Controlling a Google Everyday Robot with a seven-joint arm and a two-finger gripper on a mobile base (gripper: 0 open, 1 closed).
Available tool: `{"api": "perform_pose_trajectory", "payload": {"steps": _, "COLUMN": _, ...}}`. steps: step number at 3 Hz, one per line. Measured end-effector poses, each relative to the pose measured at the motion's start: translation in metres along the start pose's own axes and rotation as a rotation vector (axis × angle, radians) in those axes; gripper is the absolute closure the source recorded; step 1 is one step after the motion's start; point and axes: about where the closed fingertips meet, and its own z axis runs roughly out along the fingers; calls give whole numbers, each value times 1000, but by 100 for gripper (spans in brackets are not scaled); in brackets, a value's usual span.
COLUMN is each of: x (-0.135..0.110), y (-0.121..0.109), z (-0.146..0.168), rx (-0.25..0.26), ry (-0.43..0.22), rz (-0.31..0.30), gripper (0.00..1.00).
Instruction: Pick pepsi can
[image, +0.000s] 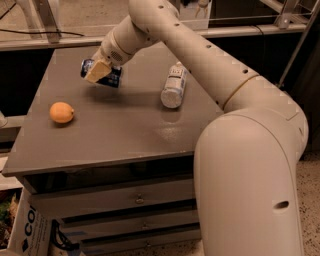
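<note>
**Q:** Where is the gripper, and what are its jaws doing?

**A:** The cream-coloured arm reaches across a grey table (100, 145). Its gripper (99, 75) sits over the far left part of the tabletop. The jaws are slightly open and opening around the pepsi can (114, 79), and one tan finger (96, 73) lies across the can's side.

**Q:** How does the can sit between the jaws?

**A:** It is tipped on its side, with its silver end pointing left of the jaws and its dark blue body sticking out to their right. A shadow on the table below suggests the can is clear of the surface.

**Q:** How will it handle?

**A:** Probably light, stiff but easy to dent, and smooth enough to slip. The safest hold is likely across the middle of its curved wall.

**Q:** What else is nearby?

**A:** A clear plastic bottle (174, 86) lies well to the right of the jaws. An orange (62, 112) rests below and to their left.
</note>
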Motion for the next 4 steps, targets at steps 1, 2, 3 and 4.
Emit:
{"api": "perform_pose_trajectory", "payload": {"steps": 1, "x": 3, "y": 1, "z": 2, "rx": -10, "ry": 18, "rz": 1, "gripper": 59}}
{"api": "perform_pose_trajectory", "payload": {"steps": 2, "x": 5, "y": 2, "z": 4, "rx": -16, "ry": 28, "rz": 2, "gripper": 35}}
{"api": "perform_pose_trajectory", "payload": {"steps": 3, "x": 6, "y": 2, "z": 6, "rx": -19, "ry": 32, "rz": 4, "gripper": 13}}
{"api": "perform_pose_trajectory", "payload": {"steps": 4, "x": 6, "y": 2, "z": 8, "rx": -20, "ry": 37, "rz": 7, "gripper": 0}}
